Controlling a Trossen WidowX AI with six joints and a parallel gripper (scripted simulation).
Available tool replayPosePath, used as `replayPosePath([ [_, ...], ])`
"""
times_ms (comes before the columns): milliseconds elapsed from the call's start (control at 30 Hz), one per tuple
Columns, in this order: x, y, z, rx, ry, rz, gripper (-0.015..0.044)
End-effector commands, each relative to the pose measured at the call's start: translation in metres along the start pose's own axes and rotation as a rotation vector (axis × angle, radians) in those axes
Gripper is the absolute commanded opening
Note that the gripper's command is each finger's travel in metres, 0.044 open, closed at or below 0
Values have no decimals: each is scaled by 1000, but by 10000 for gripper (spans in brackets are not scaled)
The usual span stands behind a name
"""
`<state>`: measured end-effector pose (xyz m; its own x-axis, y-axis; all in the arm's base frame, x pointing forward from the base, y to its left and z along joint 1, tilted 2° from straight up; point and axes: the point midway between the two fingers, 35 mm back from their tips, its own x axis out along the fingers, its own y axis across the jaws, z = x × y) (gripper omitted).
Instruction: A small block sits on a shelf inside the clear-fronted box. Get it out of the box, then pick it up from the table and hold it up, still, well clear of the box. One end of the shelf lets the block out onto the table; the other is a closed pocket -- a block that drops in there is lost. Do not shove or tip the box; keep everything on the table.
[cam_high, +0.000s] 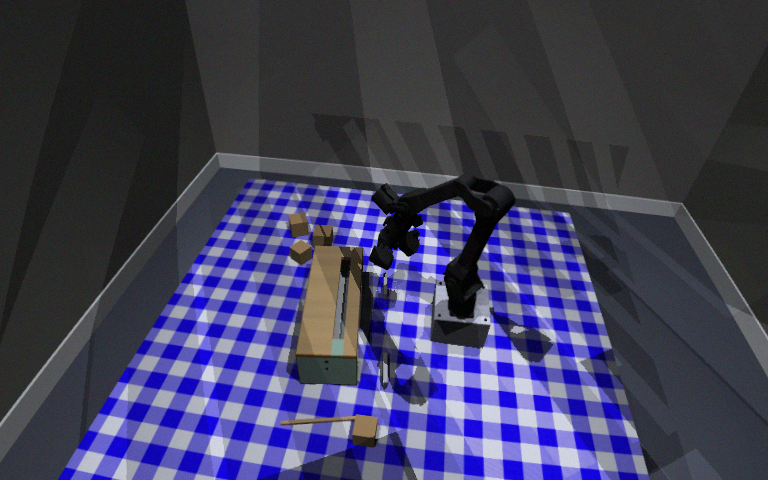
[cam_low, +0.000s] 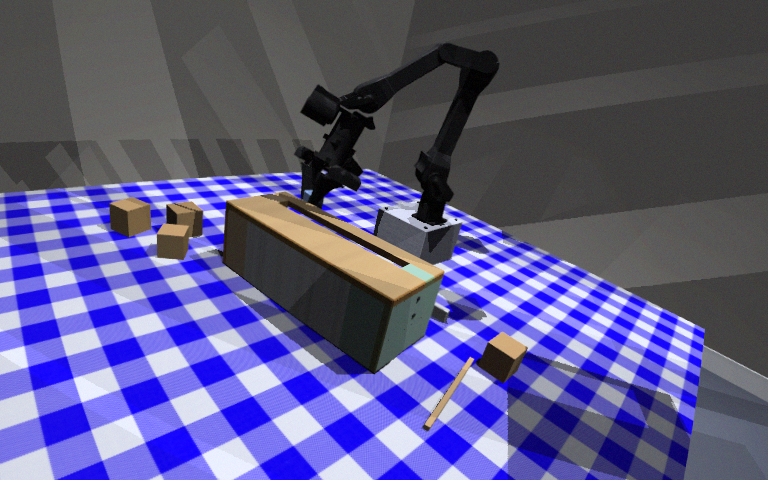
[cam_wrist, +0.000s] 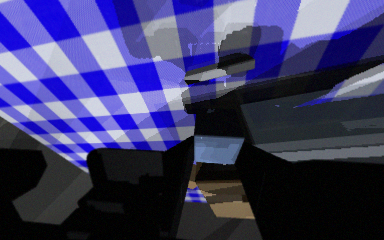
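Observation:
My gripper (cam_high: 383, 258) (cam_low: 313, 198) (cam_wrist: 213, 141) is shut on a small light-blue block (cam_low: 308, 195) (cam_wrist: 217, 150). The block is outside the box, raised above the table. In the top view the fingers hide it. The box (cam_high: 325, 300) (cam_low: 334, 243) (cam_wrist: 310, 117) stands upright, with a wooden top that has a long slot and a mint-green end. The gripper is beside the far part of the box, on the side toward the arm's base, close to the box. The wrist view shows the clear front at right.
Wooden cubes (cam_high: 298, 224) (cam_high: 300, 251) (cam_low: 130, 217) (cam_low: 172, 241) stand beyond the box's far end. Another cube (cam_high: 364, 430) (cam_low: 502, 357) and a thin stick (cam_high: 317, 421) (cam_low: 448, 393) lie off the mint-green end. Narrow pale pieces (cam_high: 385, 284) (cam_high: 385, 369) (cam_low: 441, 312) stand beside the box.

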<state>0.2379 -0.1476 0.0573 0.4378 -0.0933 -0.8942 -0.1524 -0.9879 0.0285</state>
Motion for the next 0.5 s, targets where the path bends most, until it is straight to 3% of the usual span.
replayPosePath([
  [0, -19, -1, -6, 96, 20, 56, 0],
  [467, -66, -7, -6, 368, 90, 172, 0],
])
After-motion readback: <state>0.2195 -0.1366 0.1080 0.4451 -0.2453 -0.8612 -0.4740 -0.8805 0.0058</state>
